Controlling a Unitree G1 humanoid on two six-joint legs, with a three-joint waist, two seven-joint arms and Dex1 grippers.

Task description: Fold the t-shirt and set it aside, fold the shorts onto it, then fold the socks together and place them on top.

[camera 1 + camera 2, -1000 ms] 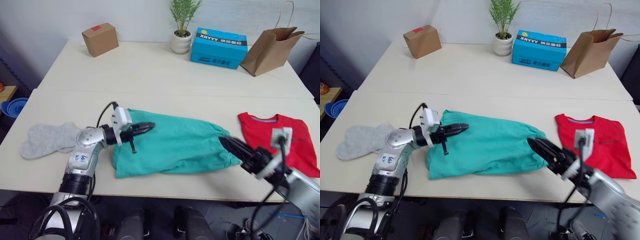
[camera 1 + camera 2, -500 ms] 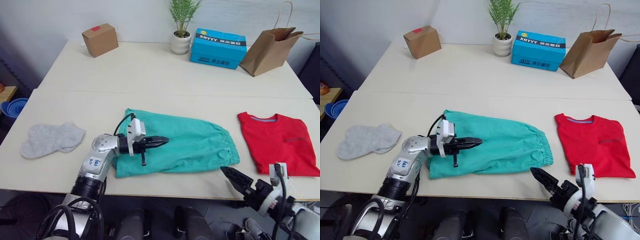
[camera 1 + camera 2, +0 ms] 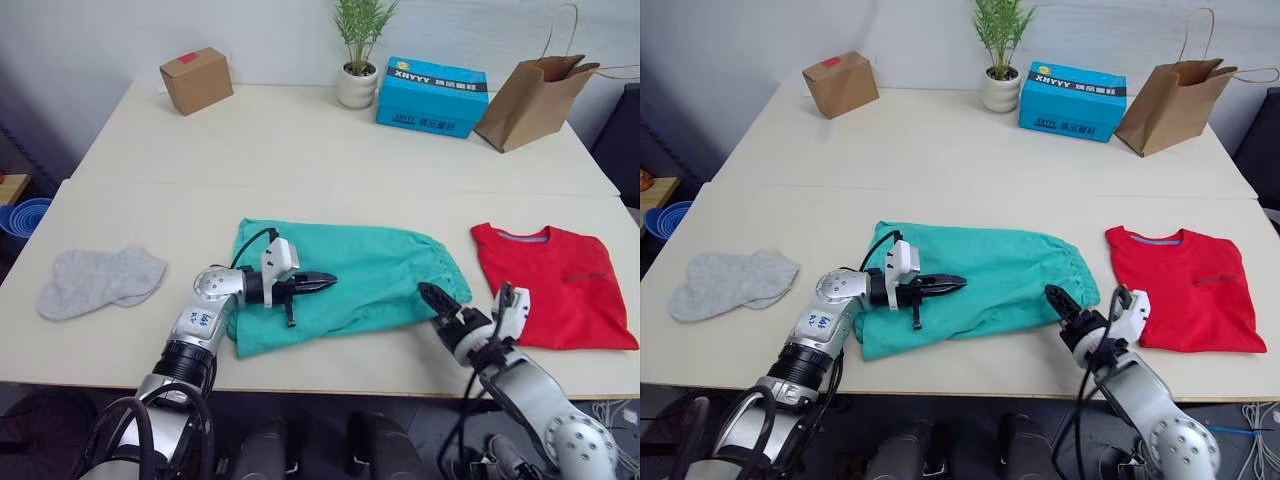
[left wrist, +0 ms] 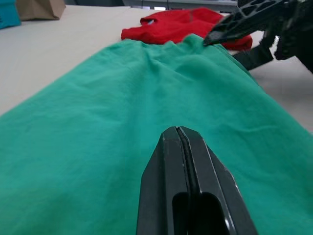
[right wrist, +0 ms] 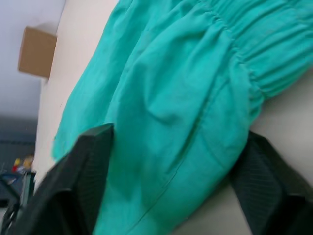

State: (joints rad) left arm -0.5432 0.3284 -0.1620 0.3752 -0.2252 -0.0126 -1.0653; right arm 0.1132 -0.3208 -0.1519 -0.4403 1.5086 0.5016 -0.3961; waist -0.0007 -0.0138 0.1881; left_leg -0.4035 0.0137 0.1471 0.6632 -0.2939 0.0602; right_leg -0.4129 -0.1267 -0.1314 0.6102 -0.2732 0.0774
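My left gripper [image 3: 322,281] hides part of the shorts [image 3: 380,270]. The blue bowls [image 3: 20,215] are cut by the edge.

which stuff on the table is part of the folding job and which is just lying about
Part of the job:
- red t-shirt, folded, on the right
- teal-green shorts, in the middle
- grey socks, on the left

Just lying about:
- small cardboard box
- potted plant
- blue box
- brown paper bag
- blue bowls, off the table
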